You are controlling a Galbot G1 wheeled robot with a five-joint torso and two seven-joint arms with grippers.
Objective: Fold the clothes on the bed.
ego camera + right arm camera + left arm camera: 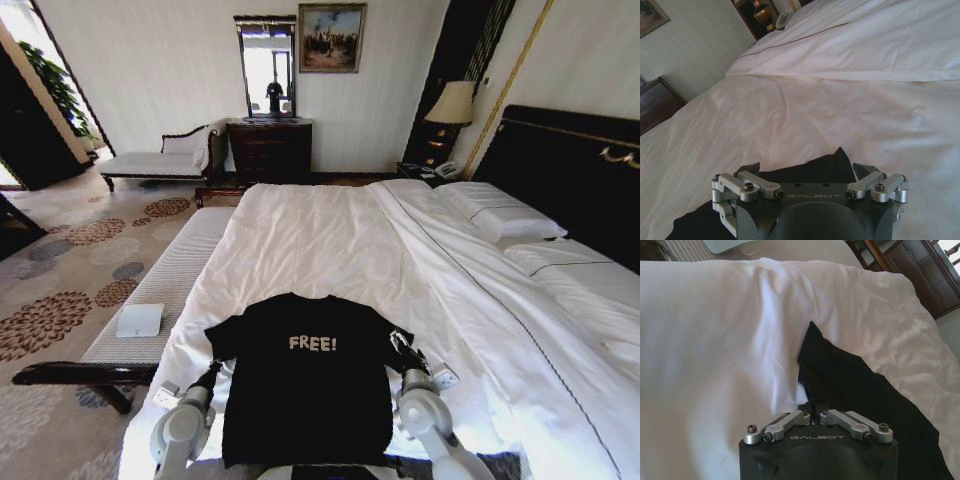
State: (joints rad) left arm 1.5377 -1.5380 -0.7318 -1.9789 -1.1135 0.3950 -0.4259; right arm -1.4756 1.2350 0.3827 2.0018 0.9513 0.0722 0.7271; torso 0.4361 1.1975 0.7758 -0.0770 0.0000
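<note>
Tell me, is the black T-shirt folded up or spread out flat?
Spread out. The black T-shirt lies flat on the bed, both sleeves out, its "FREE!" lettering showing.

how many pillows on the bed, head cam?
2 in plain sight, both at the headboard end of the bed: one pillow farther from the robot, the second pillow nearer. More may be hidden past the frame's right edge.

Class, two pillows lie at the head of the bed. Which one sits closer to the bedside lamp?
The far pillow, lying nearest the lamp and the back wall. The other pillow sits closer to the robot, further along the dark headboard.
</note>
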